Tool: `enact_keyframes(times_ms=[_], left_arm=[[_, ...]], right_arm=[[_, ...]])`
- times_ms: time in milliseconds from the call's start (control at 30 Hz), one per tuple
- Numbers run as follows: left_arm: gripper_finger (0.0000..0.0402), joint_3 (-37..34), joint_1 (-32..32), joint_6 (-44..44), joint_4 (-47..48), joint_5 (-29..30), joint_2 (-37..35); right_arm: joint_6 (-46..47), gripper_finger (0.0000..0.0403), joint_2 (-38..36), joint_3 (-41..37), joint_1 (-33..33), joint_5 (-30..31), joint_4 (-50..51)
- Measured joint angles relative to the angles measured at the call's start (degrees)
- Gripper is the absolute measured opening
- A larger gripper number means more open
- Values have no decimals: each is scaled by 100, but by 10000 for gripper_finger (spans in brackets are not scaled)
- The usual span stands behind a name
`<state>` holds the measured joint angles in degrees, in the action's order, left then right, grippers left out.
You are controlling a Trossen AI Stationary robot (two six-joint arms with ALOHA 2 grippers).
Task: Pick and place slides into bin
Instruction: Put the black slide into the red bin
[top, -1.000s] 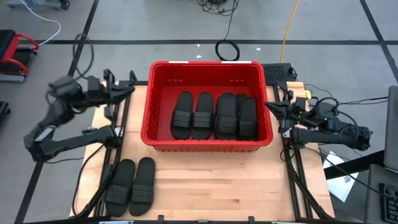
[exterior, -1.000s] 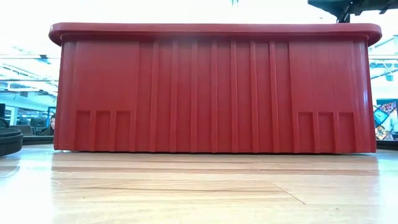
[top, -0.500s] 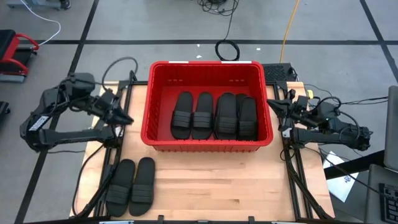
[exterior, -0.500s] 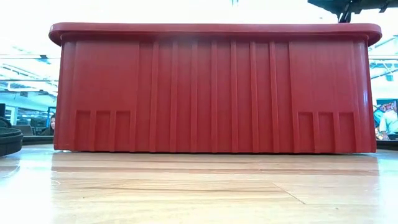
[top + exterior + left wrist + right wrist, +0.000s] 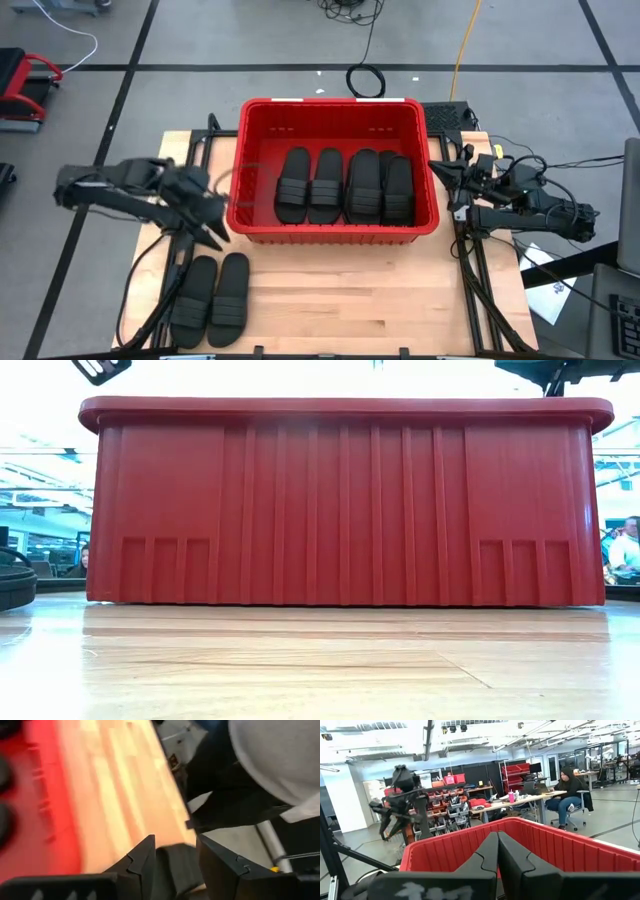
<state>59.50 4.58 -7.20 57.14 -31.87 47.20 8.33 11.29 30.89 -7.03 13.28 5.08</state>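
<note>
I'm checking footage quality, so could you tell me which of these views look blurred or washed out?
Left wrist view: motion-smeared, the bin and table streaked behind the open left tool. Low view: background above the bin blown out white. High and right wrist views: sharp, evenly lit.

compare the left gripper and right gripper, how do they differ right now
The left gripper is open, its fingers apart in its wrist view; the right gripper is shut, fingers pressed together. The left one hangs over the table near the bin's front left corner, pointing toward the two slides outside it; the right one sits beside the bin's right wall, away from any slide. Both hold nothing.
</note>
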Motion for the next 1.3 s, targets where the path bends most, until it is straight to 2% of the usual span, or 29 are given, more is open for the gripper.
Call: enact_keyframes(times_ms=[133, 300, 467, 633, 733, 867, 1133, 1300], left_arm=[[133, -452, 759, -732, -1085, 40, 268], [152, -878, 1554, -1415, -1447, 339, 664], [190, -1531, 2276, -2294, -1660, 250, 1017], [237, -2350, 2830, -3660, -3391, 80, 1102], [258, -2611, 2948, -4018, -4145, 205, 1097], [269, -2813, 3044, -4052, -4503, 727, 1141], [271, -3204, 3082, -4297, -4533, 893, 1573], [271, -3234, 3082, -4131, -4554, 1041, 1912]], right_arm=[[-2, 0, 0, 0, 0, -48, 11], [-16, 0, 0, 0, 2, -311, 68], [-23, 0, 0, 0, 2, -455, 208], [1, 0, 2, 0, 0, -665, 350], [15, 0, 2, 0, 2, -761, 352], [40, 0, 1, 0, 2, -761, 354], [301, 0, 2, 0, 2, -761, 343], [350, 0, 2, 0, 2, -756, 332]])
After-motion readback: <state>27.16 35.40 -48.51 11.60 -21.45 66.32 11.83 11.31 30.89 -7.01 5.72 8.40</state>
